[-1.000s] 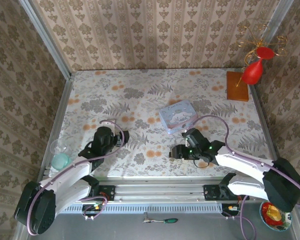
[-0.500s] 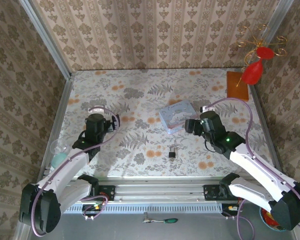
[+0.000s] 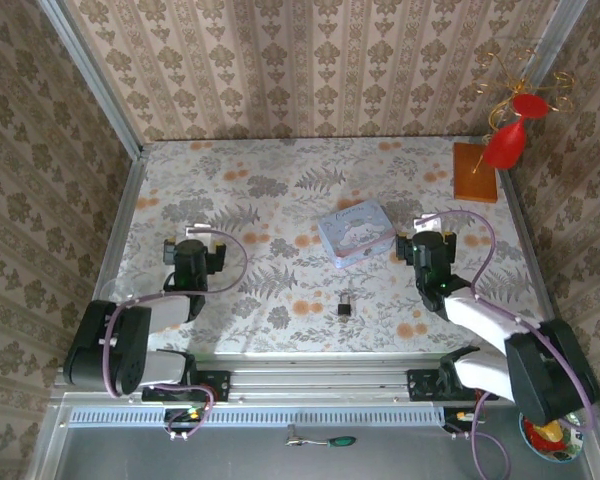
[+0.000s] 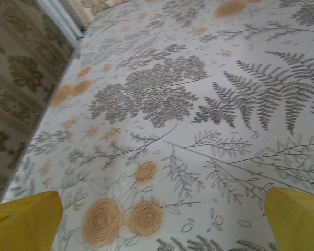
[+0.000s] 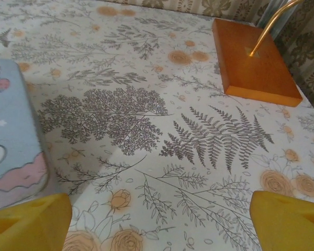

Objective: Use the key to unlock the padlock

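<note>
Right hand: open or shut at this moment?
Open. In the right wrist view, the right hand has its yellow fingertips at opposite lower corners, nothing held between them.

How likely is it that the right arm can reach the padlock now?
Probably yes: the padlock lies alone on the table, near-left of the open right gripper; the tin sits farther back, off that path.

Both arms sit folded near their bases, the left gripper [image 3: 192, 246] and right gripper [image 3: 426, 243] empty, jaws spread wide.
</note>
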`<state>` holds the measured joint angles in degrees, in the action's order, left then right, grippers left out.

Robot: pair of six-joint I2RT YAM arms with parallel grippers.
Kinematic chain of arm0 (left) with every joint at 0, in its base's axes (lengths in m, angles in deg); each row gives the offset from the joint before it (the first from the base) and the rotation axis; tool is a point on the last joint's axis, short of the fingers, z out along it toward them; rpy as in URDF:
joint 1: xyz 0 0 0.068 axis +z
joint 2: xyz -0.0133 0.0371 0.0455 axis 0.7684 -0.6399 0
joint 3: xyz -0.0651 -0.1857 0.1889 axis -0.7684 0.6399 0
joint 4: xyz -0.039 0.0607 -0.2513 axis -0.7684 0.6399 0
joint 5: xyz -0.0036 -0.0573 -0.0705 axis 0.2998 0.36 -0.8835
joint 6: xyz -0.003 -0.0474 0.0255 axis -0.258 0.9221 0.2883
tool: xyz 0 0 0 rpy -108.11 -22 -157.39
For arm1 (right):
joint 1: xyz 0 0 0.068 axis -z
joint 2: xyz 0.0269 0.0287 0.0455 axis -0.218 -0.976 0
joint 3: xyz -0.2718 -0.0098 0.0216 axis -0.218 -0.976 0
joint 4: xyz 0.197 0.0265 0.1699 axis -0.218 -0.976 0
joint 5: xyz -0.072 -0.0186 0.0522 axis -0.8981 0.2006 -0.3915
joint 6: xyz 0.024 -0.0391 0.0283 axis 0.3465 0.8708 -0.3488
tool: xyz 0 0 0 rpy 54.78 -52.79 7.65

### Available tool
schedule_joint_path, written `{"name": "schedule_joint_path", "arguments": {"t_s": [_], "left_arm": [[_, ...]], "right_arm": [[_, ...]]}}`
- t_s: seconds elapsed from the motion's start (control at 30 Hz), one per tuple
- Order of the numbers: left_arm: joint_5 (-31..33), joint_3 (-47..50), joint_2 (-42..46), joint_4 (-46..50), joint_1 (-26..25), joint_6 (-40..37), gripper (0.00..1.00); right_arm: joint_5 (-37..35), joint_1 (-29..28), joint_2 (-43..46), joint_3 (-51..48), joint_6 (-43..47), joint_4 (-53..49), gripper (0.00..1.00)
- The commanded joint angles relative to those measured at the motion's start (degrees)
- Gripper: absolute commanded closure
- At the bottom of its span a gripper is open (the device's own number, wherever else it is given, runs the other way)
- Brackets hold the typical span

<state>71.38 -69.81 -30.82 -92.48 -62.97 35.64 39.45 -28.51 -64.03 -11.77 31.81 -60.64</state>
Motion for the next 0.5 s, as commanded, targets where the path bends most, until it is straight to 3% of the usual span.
{"name": "schedule_joint_path", "arguments": {"t_s": [0.0, 0.07, 0.17, 0.23, 0.27, 0.33, 0.4, 0.47], "left_arm": [[-11.12, -3.44, -2.33, -7.94, 3.44, -1.12, 0.00], [-12.53, -3.78, -5.44, -10.36, 5.69, 0.00, 0.00], [-14.91, -1.55, -14.63, -24.92, 11.09, 4.57, 0.00], [-14.84, -1.86, -11.17, -18.24, 12.91, 8.57, 0.00], [-14.62, -1.92, -13.04, -21.38, 13.10, 7.90, 0.00], [-13.44, -3.77, -11.91, -15.41, 12.64, 8.48, 0.00], [-11.47, -3.93, -13.06, -17.71, 11.55, 6.88, 0.00], [-10.75, -4.04, -12.87, -16.95, 11.44, 7.13, 0.00]], "right_arm": [[4.88, 1.77, -4.23, -1.82, 3.08, 16.29, 0.10], [7.63, 3.01, -6.56, -2.23, 4.78, 21.38, 0.09], [12.21, 5.09, -9.19, -2.69, 6.73, 25.99, 0.08], [13.90, 6.29, -13.77, -3.80, 7.04, 32.42, 0.07], [12.67, 6.95, -15.03, -3.98, 5.65, 33.84, 0.06], [19.37, 10.74, -14.93, -3.80, 3.09, 31.99, 0.06], [21.73, 11.88, -19.45, -1.85, 3.04, 33.57, 0.06], [25.06, 14.14, -18.24, 1.52, 1.07, 24.04, 0.05]]}}
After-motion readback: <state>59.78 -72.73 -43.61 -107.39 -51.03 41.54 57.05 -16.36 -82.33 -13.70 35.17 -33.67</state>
